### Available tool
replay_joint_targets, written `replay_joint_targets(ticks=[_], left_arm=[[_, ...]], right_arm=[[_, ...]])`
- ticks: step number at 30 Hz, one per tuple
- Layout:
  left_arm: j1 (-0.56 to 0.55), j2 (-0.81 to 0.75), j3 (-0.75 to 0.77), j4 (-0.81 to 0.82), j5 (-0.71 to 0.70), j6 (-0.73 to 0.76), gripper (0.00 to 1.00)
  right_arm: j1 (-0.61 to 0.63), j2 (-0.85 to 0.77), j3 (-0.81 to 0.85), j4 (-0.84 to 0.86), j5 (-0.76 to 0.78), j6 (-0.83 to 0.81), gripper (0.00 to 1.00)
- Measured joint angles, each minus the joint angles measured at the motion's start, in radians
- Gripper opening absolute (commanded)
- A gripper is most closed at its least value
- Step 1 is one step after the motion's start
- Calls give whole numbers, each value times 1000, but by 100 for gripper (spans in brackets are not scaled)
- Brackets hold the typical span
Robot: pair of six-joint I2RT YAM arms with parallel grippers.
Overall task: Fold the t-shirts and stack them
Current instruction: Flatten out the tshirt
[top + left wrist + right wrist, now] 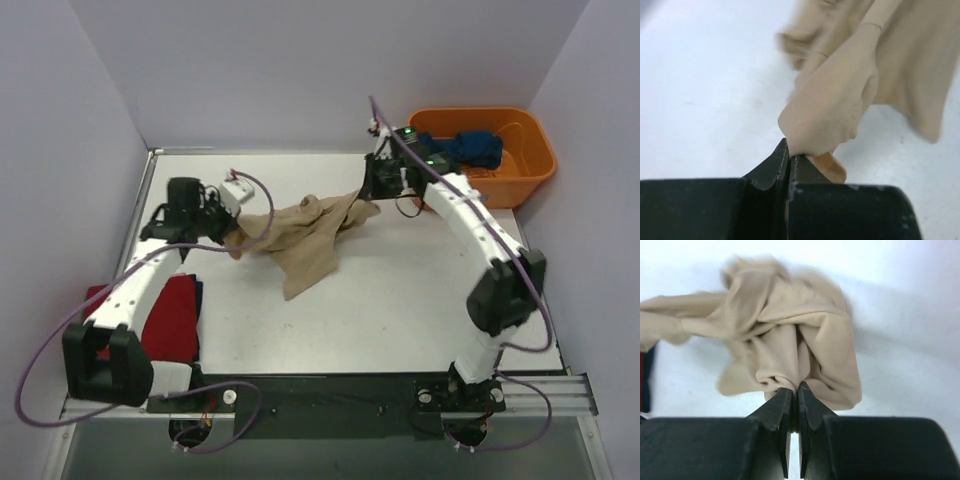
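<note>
Holding the tan t-shirt [310, 240] bunched above the table [400, 300], left gripper [789, 155] squeezed shut on one end, right gripper [795, 392] squeezed shut on the other. Pull apart slowly, lift, lay flat. Keep off the red t-shirt [172, 318] by the left arm and the orange bin [535, 150] with the dark blue t-shirt [478, 148].

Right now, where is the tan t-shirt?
In the top view, the tan t-shirt is bunched over the middle of the table, strung between the left pincer and the right pincer, both shut on it.
</note>
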Motion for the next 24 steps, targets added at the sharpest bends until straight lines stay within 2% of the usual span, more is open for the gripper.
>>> replay_joint_targets(ticks=[3, 7, 12, 15, 18, 24], left_arm=[[79, -164, 130, -47, -14, -56, 0], [76, -397, 272, -131, -20, -108, 0], [82, -504, 481, -197, -48, -172, 0], [105, -507, 558, -199, -76, -223, 0], [111, -486, 590, -204, -64, -287, 0], [111, -411, 621, -189, -35, -428, 0]], right_arm=[[-50, -243, 1, -7, -13, -11, 0], [-123, -525, 36, -8, -18, -29, 0], [-115, -698, 64, -11, -103, -59, 0], [-115, -717, 54, -18, -158, -72, 0], [-115, -671, 35, -47, -183, -73, 0], [-51, -412, 47, -53, -204, -64, 0]])
